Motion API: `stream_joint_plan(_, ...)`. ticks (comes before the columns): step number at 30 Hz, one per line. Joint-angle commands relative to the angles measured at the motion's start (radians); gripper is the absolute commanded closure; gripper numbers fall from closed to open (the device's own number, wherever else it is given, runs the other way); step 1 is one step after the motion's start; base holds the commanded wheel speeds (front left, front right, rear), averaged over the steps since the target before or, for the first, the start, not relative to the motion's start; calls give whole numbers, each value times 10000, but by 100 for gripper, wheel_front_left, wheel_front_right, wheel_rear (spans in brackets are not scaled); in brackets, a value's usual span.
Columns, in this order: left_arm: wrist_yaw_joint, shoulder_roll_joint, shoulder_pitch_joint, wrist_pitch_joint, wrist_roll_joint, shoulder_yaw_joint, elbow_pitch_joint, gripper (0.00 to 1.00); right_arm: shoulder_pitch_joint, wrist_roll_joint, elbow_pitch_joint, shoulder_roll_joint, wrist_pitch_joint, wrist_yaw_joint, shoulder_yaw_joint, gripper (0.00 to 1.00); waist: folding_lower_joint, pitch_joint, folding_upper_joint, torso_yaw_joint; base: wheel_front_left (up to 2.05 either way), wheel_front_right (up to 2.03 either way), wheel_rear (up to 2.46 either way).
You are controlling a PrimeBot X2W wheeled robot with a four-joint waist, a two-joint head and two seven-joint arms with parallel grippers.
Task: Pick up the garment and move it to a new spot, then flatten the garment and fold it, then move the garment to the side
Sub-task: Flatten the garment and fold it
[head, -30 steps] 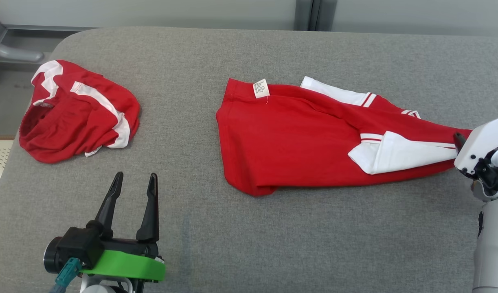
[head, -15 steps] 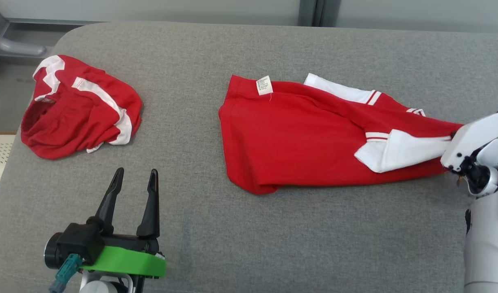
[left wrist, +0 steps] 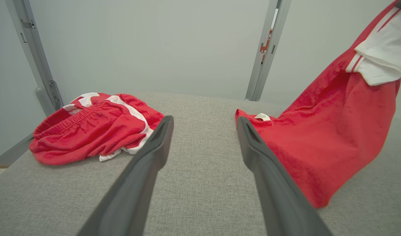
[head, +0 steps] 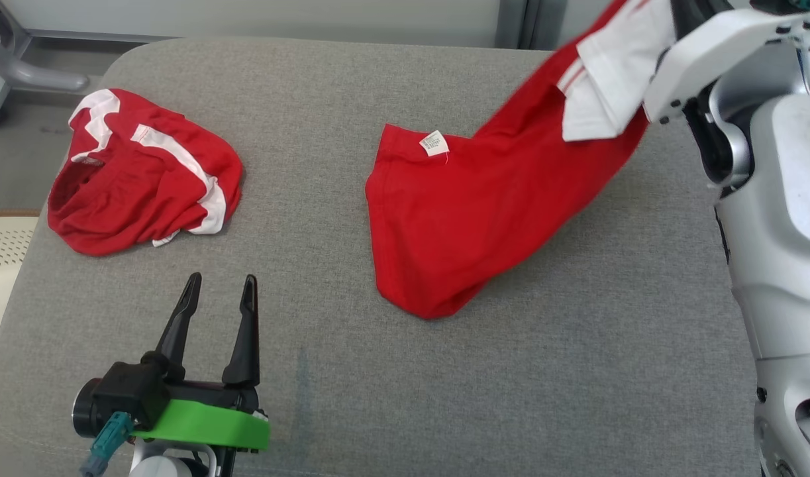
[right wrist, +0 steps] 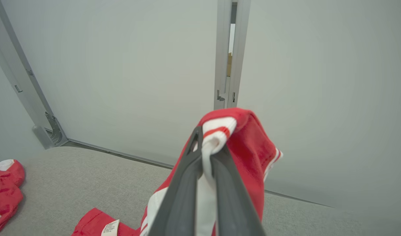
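Right gripper (right wrist: 208, 141) pinched shut on the striped white end of the red garment (head: 471, 212), which slopes down from it, hem resting on the grey cushion (head: 577, 344) below. Left gripper (head: 218, 291) spread wide, holding nothing. Raise until the hem clears before carrying sideways.

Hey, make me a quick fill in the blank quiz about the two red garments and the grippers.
The right gripper pinches the shirt by a sleeve whose main colour is ____.
The left gripper holds nothing; it is ____, not shut.
The shorts lie on the robot's ____ side.
Missing words: white; open; left.
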Motion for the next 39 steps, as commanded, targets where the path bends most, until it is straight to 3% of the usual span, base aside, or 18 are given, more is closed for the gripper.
stream_joint_plan(1,-38,4,-12,-2,-12,36,34,0,-268,409,-42,-128,-323,-14,442,100,0,-67,0,2,0,0,0)
stream_joint_plan(6,-38,-28,200,-2,32,27,68,0,-281,1655,64,-570,-378,-15,990,100,0,-349,0,-2,0,0,0)
stream_joint_plan(11,-34,-38,452,-2,33,104,27,0,1514,2249,157,-1085,1072,-15,190,100,0,-542,0,-172,0,0,0)
stream_joint_plan(18,-20,90,518,-2,74,135,-75,0,4399,2189,-492,-1251,2023,-14,-1101,100,0,-466,0,-681,0,0,0)
stream_joint_plan(23,-20,150,355,-2,89,92,-90,0,5586,1426,-750,-1178,2346,-12,-1918,100,0,-392,0,-950,0,0,0)
stream_joint_plan(24,-20,164,321,-2,87,85,-87,0,5767,1103,-791,-1217,2308,-12,-2072,86,0,-371,0,-989,0,0,0)
stream_joint_plan(25,-21,166,292,-2,83,79,-83,0,5896,869,-761,-1242,2289,-14,-2201,28,0,-354,0,-1009,0,0,0)
stream_joint_plan(26,-21,173,256,-2,75,76,-83,0,6020,544,-713,-1256,2239,-14,-2388,0,0,-335,0,-1033,0,0,0)
stream_joint_plan(32,-23,153,149,-2,49,63,-32,0,6354,-700,-880,-1072,1628,-14,-3205,0,0,-308,0,-1047,0,0,0)
stream_joint_plan(39,28,50,298,-2,12,218,12,0,6849,-1068,-2173,-249,-720,-14,-3378,0,0,-574,0,-1067,0,0,0)
